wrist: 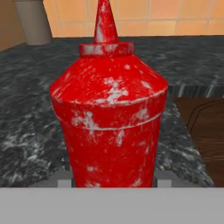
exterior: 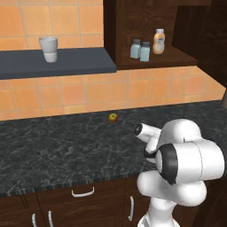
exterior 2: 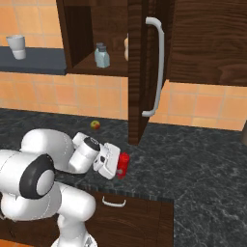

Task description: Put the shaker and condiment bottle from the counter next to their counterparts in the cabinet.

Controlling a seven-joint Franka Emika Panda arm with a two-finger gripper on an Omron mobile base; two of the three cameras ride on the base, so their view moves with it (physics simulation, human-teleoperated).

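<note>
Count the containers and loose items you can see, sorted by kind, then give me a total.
Shakers: 2
Tan-orange bottle: 1
Red condiment bottle: 1
White cup: 1
Small round fruit: 1
Total: 6

Red condiment bottle (exterior 2: 123, 164) upright near front edge of black counter (exterior 2: 202, 159). Two blue-grey shakers (exterior: 140, 50) side by side on cabinet (exterior: 146, 31) shelf, tan-orange bottle (exterior: 158, 41) just right.

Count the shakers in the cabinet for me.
2. Both stand side by side on the cabinet shelf: one shaker on the left, the other shaker touching or nearly touching it, left of the tan bottle. More may be hidden behind the door.
</note>
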